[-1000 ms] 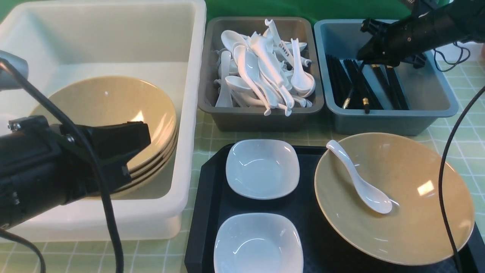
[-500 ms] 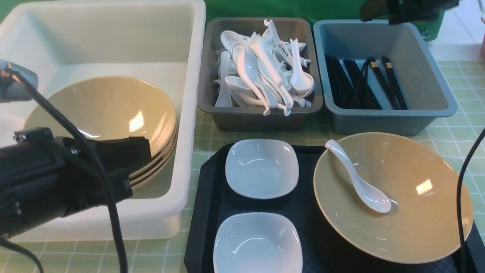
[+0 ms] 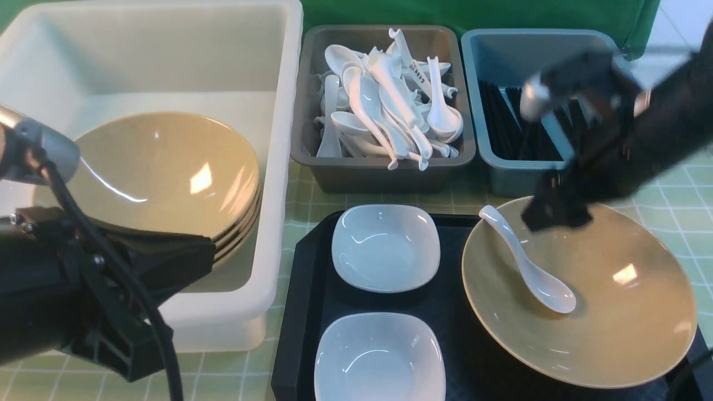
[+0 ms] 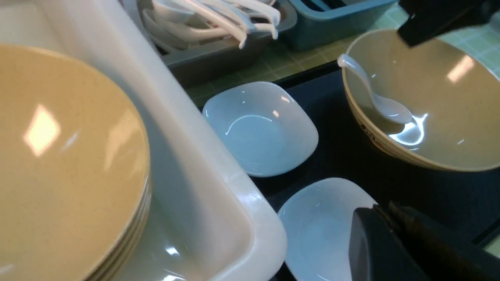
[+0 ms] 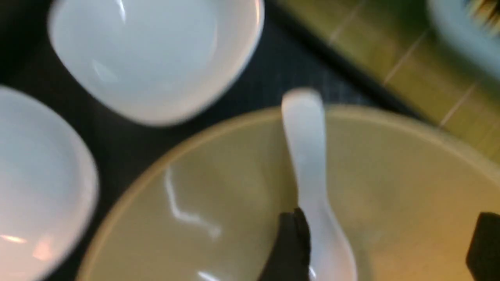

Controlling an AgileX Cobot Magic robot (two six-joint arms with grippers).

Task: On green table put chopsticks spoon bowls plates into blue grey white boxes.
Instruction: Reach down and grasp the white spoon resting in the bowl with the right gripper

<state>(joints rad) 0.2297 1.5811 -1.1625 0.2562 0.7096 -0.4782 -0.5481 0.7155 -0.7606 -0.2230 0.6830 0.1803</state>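
Right arm slants in from the right edge. The right gripper (image 5: pixel 384 242) hangs low over the tan bowl (image 3: pixel 613 334), claw spread wide, one finger just beside the spoon (image 3: pixel 526 262), pinching nothing. The spoon lies in that bowl on the black tray (image 3: pixel 473 345), lower right. The left gripper (image 4: pixel 384 218) is lower left, claw pressed together, empty. White tub (image 3: pixel 281 167), upper left: stacked tan bowls (image 3: pixel 161 167). Grey bin (image 3: pixel 384 178): pile of spoons (image 3: pixel 384 106). Blue-grey bin (image 3: pixel 518 178): chopsticks (image 3: pixel 512 128). Two white dishes (image 3: pixel 385 248) sit on the tray.

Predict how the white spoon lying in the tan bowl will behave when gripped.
Probably slippery: the spoon is glossy, with bright highlights. Likely stiff and breakable, looking ceramic. Its handle leans on the bowl rim, so it may slide or pivot.
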